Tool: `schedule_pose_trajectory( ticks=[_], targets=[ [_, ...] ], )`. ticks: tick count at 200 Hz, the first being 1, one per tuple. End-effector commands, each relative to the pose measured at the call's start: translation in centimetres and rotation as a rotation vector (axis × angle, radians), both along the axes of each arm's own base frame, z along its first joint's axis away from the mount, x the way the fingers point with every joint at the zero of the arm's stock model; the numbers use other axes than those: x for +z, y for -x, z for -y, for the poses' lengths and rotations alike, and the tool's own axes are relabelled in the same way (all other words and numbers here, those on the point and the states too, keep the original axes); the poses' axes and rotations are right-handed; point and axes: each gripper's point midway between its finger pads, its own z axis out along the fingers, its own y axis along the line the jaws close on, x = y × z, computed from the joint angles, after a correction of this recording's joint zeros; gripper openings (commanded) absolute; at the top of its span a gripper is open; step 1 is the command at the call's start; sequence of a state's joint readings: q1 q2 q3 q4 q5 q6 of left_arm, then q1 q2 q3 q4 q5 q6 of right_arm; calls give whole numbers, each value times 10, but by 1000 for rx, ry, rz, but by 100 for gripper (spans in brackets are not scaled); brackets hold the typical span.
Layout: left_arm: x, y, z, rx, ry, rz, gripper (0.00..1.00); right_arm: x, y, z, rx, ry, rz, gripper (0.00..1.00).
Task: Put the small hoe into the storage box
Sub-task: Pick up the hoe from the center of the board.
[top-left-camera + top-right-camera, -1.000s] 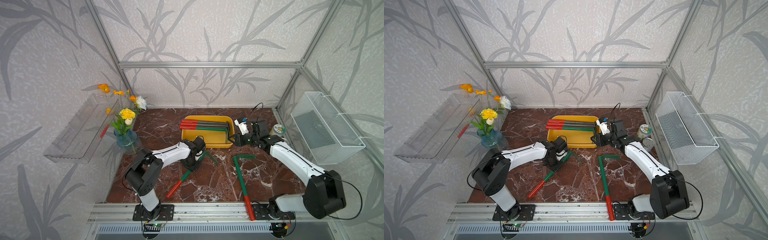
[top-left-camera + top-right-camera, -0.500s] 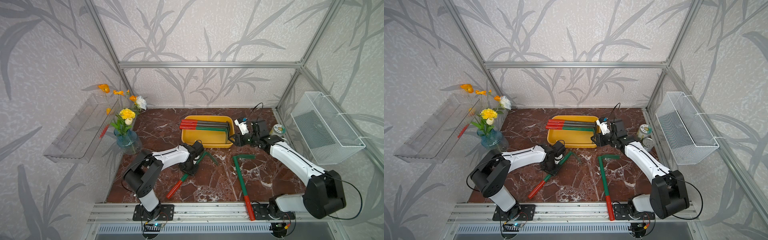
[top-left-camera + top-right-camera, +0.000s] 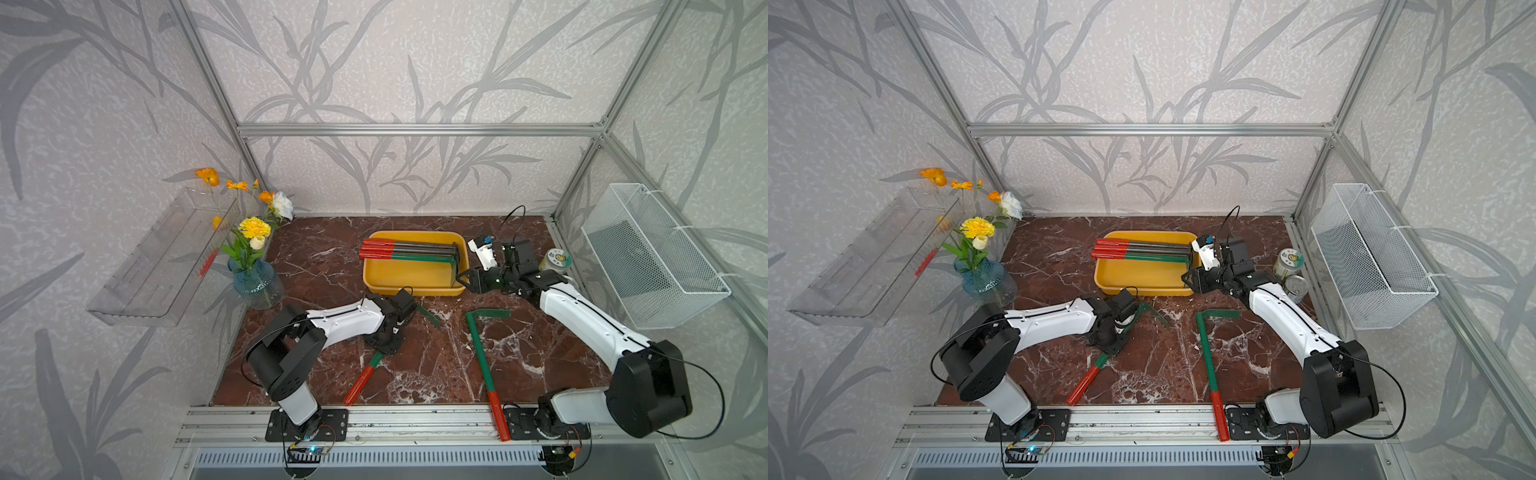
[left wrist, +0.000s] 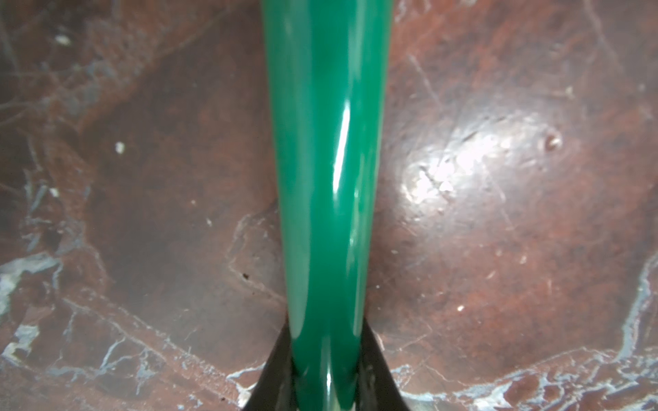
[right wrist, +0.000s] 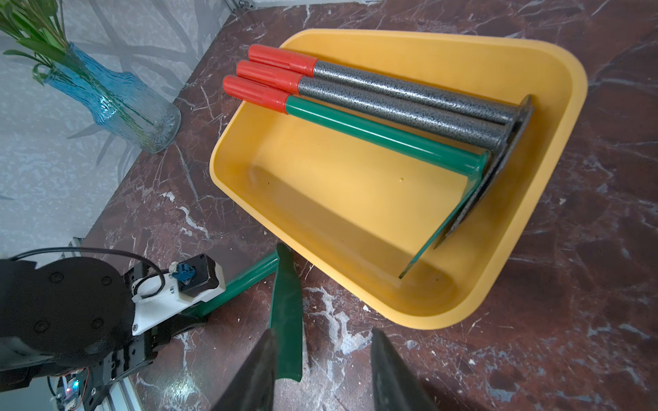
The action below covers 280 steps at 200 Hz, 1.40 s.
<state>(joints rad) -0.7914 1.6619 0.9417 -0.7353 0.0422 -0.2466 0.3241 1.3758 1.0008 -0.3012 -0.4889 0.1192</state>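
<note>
The small hoe [image 3: 361, 383], with a green shaft, red grip and green blade [image 3: 428, 316], lies on the marble floor in front of the storage box [image 3: 411, 291]. My left gripper [image 3: 384, 343] is down on the hoe's shaft [image 4: 325, 178]. Both black fingertips [image 4: 281, 348] press its sides, so it is shut on the hoe. My right gripper [image 3: 463, 280] hovers open at the yellow box's front right corner [image 5: 427, 320], with nothing between its fingers [image 5: 263, 359]. Three hoes [image 5: 391, 99] lie along the box's back wall.
A second green hoe [image 3: 480, 349] lies on the floor at the middle right, its red grip over the front rail. A blue vase of flowers [image 3: 255, 282] and a clear trough [image 3: 158, 266] are at the left. Two jars [image 3: 1287, 262] and a white mesh basket [image 3: 652, 257] are at the right.
My left gripper has dropped onto the hoe's shaft, slid a little toward the front, and closed its jaws on it. The right arm has not moved.
</note>
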Motion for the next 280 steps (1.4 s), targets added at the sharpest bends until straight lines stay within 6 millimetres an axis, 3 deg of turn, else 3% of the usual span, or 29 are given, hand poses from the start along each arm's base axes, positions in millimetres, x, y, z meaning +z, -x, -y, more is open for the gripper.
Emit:
schedule_pose_trajectory(
  ticks=[1, 27, 58, 96, 118, 167, 220, 246, 280],
  targets=[
    [8, -9, 21, -10, 80, 49, 0, 23, 8, -10, 60, 27, 47, 44],
    [39, -22, 38, -121, 124, 85, 0, 33, 14, -10, 100, 57, 77, 44],
    [73, -28, 56, -246, 223, 74, 0, 58, 38, -22, 263, 17, 125, 48],
    [109, -34, 62, -360, 314, 107, 0, 76, 77, -29, 414, -28, 175, 50],
    [128, -33, 63, -428, 341, 121, 0, 84, 89, -30, 472, -41, 233, 51],
    [171, -11, 77, -585, 461, 70, 0, 94, 82, -42, 580, -55, 263, 53],
    [191, 8, 68, -659, 468, 23, 0, 94, 66, -48, 649, 113, 263, 53],
    [200, 9, 62, -675, 459, 71, 0, 90, 64, -48, 693, 166, 214, 53],
    [209, 2, 54, -683, 423, 160, 0, 77, 79, -56, 759, 143, 144, 53]
  ],
)
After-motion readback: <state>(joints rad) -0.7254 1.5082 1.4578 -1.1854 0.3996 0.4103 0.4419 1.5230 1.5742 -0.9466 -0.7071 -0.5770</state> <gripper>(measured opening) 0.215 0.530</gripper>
